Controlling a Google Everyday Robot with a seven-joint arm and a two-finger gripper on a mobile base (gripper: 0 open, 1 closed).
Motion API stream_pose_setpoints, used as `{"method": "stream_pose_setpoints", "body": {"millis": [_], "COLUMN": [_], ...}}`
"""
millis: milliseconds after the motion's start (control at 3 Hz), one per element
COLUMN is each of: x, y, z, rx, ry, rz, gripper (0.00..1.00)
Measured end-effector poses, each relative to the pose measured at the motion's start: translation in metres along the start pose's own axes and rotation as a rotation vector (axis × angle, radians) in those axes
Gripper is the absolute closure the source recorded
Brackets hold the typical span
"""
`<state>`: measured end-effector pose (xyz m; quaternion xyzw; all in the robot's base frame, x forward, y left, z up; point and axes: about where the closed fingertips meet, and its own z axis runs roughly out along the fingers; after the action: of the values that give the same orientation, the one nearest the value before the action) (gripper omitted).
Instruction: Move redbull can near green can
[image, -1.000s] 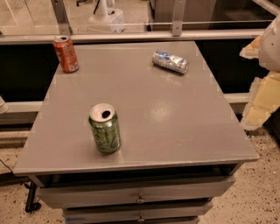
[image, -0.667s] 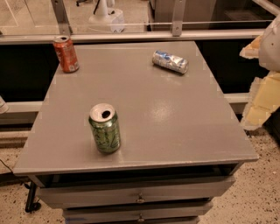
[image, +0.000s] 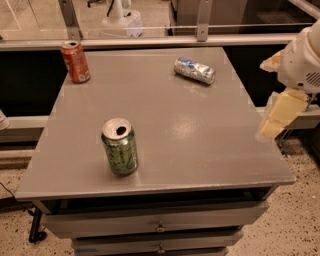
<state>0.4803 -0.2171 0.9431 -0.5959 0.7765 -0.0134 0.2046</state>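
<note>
Silver-blue redbull can (image: 194, 70), green can (image: 120, 147) scribbled yellowish-white, grey table (image: 200, 130), cream gripper (image: 275, 120) at right edge

- The gripper (image: 269, 129), hanging beside the counter's (image: 210, 142) right edge, has edged slightly closer to it.
- The white arm segment (image: 306, 60) above has come inward with it.

A grey, flat-topped table (image: 200, 130) with drawers below its front edge carries three drink cans. A green metal can with a pale scribbled pattern (image: 120, 147) stands upright near the front left, its silver top showing a drinking hole. An orange-red can (image: 75, 61) stands upright at the far left corner. A slim silver and blue can (image: 194, 70) lies on its side toward the far right, well apart from both. The robot's pale gripper (image: 277, 117) hangs just beyond the table's right edge.
</note>
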Motion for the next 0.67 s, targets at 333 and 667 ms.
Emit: {"method": "stream_pose_setpoints", "body": {"millis": [333,667], "x": [-0.003,-0.009], "y": [-0.032,-0.06], "z": [0.024,0.04], "rx": [0.037,0.077], "ry": [-0.053,-0.124], "rz": [0.003,0.018], "gripper": [0.0,0.0]}}
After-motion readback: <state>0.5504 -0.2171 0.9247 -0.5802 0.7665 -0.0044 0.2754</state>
